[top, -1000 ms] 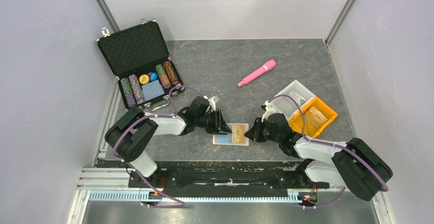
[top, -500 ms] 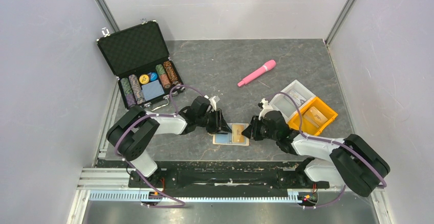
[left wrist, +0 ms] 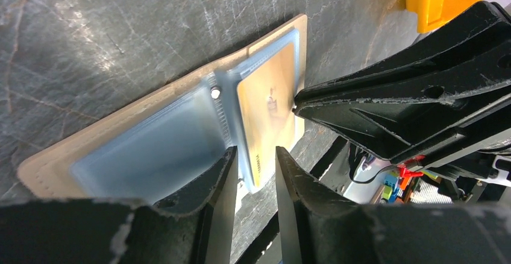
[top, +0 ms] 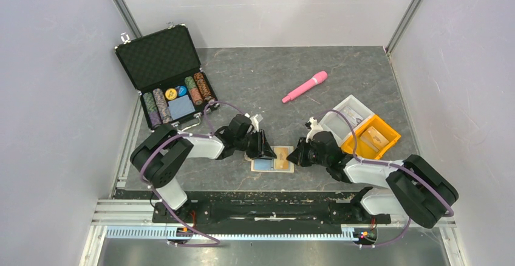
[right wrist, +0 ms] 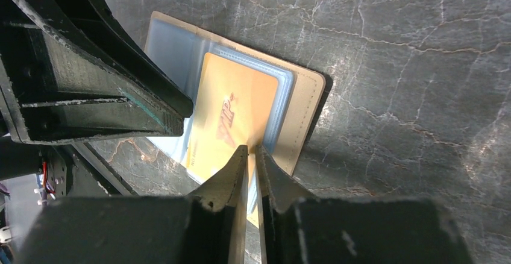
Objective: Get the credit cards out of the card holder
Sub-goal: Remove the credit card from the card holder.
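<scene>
Right pincer (right wrist: 252,150): clenched, fingers almost together on the near edge of the gold card (right wrist: 235,116); a sliver of gold shows between them.
Left pincer (left wrist: 253,152): jaws partly apart, set down at the middle fold of the card holder (left wrist: 150,149), with the pale sleeve edge between the fingers. I cannot tell whether it pinches the sleeve or only presses on it.
Card holder, place: lies open and flat on the table (top: 267,78), between the two pincers and near the front edge, tan outer face down and pale blue sleeves up.
Gold card, place: mostly inside the sleeve on the half nearer the right arm. Only its near edge reaches the right fingers.
Other half of the holder: a cloudy blue pocket with no card that I can make out.
Orange bin (top: 392,137): holds a tan flat piece (top: 375,137), well apart from the holder. It is too small in the top view to call a card.
Done so far: holder opened and steadied; a grip taken on the one card I can see.
Left to do: by my reckoning, draw this card clear of the sleeve and set it down, then check the sleeves for more.
Stage: early in the pull, as I judge it, since nearly all of the card is covered by the sleeve.
</scene>
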Robot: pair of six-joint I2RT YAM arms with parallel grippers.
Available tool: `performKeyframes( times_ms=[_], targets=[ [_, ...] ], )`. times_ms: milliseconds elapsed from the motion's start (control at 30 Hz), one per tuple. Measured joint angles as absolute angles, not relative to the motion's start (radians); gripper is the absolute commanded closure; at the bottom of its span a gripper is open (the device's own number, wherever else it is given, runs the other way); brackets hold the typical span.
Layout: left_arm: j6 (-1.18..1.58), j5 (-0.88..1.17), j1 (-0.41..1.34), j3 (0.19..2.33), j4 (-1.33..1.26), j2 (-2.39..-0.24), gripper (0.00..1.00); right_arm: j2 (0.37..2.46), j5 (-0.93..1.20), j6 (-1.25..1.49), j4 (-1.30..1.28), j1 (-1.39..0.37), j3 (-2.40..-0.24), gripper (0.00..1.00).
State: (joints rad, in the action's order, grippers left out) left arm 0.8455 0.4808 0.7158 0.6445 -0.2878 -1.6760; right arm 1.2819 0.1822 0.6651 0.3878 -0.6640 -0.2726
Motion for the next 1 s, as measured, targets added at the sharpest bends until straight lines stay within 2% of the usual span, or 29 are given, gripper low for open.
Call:
performKeyframes(
  times_ms=[233,400,800,867,1000],
  targets=[
    [0.846,0.488,0.722,0.646,-0.313,-1.699,0.68,1.29,0.183,0.666,0.397,-0.664,-0.271,0.94],
    [0.846,0.499,0.722,0.646,-0.32,-1.704,0.65,1.29,0.183,0.666,0.399,-0.664,-0.269,0.95],
    [0.848,0.508,0.722,0.646,-0.325,-1.704,0.94,1.29,0.183,0.667,0.403,-0.664,-0.265,0.95],
    [0.848,0.509,0.722,0.646,-0.327,-1.703,0.97,1.29,0.182,0.667,0.403,-0.664,-0.264,0.95],
    [0.863,0.525,0.72,0.642,-0.361,-1.703,0.98,1.289,0.181,0.666,0.403,-0.664,-0.263,0.95]
  ],
)
